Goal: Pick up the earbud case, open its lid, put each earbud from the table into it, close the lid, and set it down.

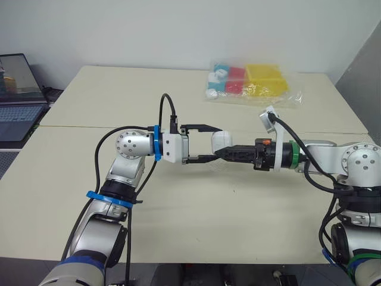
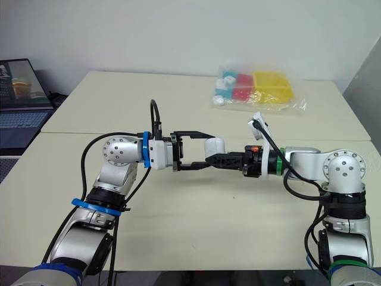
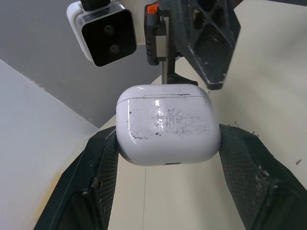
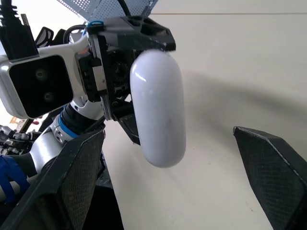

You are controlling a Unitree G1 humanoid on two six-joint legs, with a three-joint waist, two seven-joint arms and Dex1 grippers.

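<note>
Between the left end effector's (image 1: pixel 215 143) closed fingertips sits the earbud case (image 1: pixel 221 142), lid shut, held above the counter (image 1: pixel 238 202). Right end effector (image 1: pixel 219 152) is spread wide around it, not touching.

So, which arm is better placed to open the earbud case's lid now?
Right. The left claw grips the earbud case by its sides, and the right claw is open and free, facing its lid.
</note>
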